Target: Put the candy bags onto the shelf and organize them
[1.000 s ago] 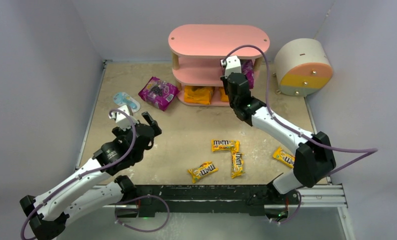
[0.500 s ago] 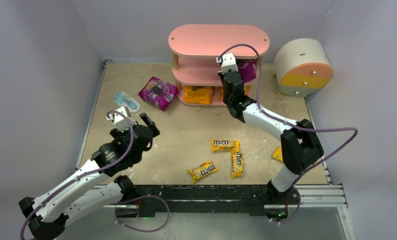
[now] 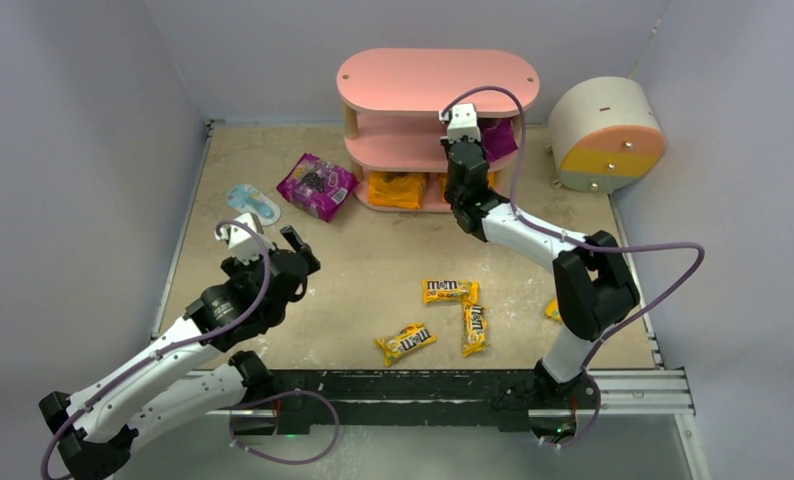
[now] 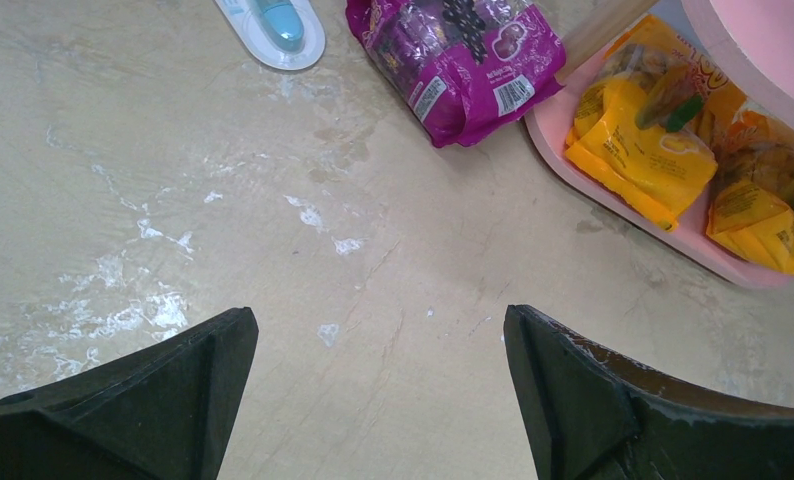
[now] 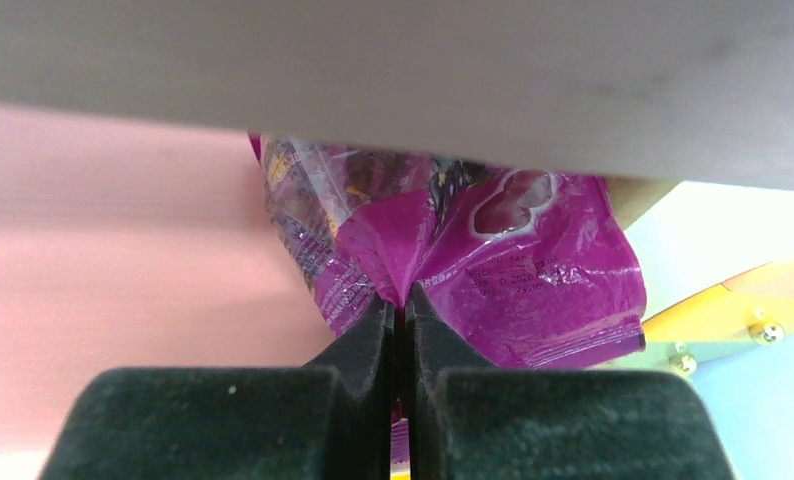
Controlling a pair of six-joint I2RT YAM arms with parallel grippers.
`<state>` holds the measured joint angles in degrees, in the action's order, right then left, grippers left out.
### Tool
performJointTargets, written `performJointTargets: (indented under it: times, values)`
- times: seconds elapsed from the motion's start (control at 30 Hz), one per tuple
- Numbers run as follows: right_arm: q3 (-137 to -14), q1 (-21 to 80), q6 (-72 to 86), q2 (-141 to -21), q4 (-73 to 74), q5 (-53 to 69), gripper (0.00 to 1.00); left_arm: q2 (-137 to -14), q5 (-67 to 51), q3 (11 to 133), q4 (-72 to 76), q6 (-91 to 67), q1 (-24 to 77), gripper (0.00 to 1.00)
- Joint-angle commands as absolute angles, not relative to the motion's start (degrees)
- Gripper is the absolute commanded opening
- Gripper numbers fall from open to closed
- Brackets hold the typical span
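Pinching a purple bag (image 5: 493, 250) in right fingers (image 5: 358, 340) on the shelf (image 3: 438, 80), middle tier, with left fingers (image 4: 153, 400) spread empty, nearer the second bag (image 3: 317, 185) beside it.

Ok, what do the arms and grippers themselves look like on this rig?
Both arms have white links with black joint housings: the left arm, the right arm. A lilac cable loops along each. The left gripper and right gripper have black, wedge-shaped fingers.
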<state>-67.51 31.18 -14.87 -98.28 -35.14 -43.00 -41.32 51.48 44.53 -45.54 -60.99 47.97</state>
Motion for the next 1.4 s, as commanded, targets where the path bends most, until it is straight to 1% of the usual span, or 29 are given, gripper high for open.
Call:
performJointTargets:
  times: [0.0, 0.17, 0.3, 0.43, 0.53, 0.57, 0.6, 0.83, 0.97, 1.13, 1.37]
  values:
    - [-69.26, 29.97, -12.05, -98.37, -39.16, -54.73, 0.00, -41.07, 52.95, 45.97, -45.88, -62.05, 47.64, 1.00]
    - [-68.49, 29.97, -6.55, -96.77, -35.38, -52.22, 0.01, -40.87, 53.11, 45.96, -46.06, -62.14, 47.63, 1.00]
    - [-68.62, 29.97, -2.98, -95.81, -32.11, -48.00, 0.10, -41.26, 53.13, 45.91, -45.90, -62.23, 47.59, 1.00]
    - [-69.46, 30.06, -1.25, -95.37, -29.46, -45.51, 0.25, -41.72, 52.89, 45.98, -45.98, -62.14, 47.67, 1.00]
    - [-69.65, 30.06, 1.77, -94.12, -26.89, -42.15, 0.42, -41.67, 52.87, 45.90, -45.84, -62.23, 47.65, 1.00]
    - [-69.69, 30.06, 2.85, -93.65, -25.87, -40.33, 0.46, -41.73, 52.87, 45.88, -45.75, -62.23, 47.62, 1.00]
    - [-69.65, 30.06, 3.95, -93.15, -25.12, -39.00, 0.48, -41.80, 52.84, 45.90, -45.64, -62.23, 47.62, 1.00]
    - [-70.10, 30.06, 9.10, -91.44, -20.42, -31.81, 0.60, -42.27, 52.48, 45.97, -45.26, -61.88, 47.61, 1.00]
    - [-70.31, 30.06, 10.51, -91.00, -19.61, -29.09, 0.64, -42.28, 52.30, 45.97, -45.13, -61.79, 47.60, 1.00]
    - [-70.57, 30.06, 11.51, -91.03, -19.81, -25.72, 0.65, -42.32, 52.15, 45.99, -44.97, -61.62, 47.64, 1.00]
    - [-71.45, 30.06, 12.09, -91.25, -19.84, -26.72, 0.66, -42.37, 52.20, 45.87, -44.82, -61.49, 47.60, 1.00]
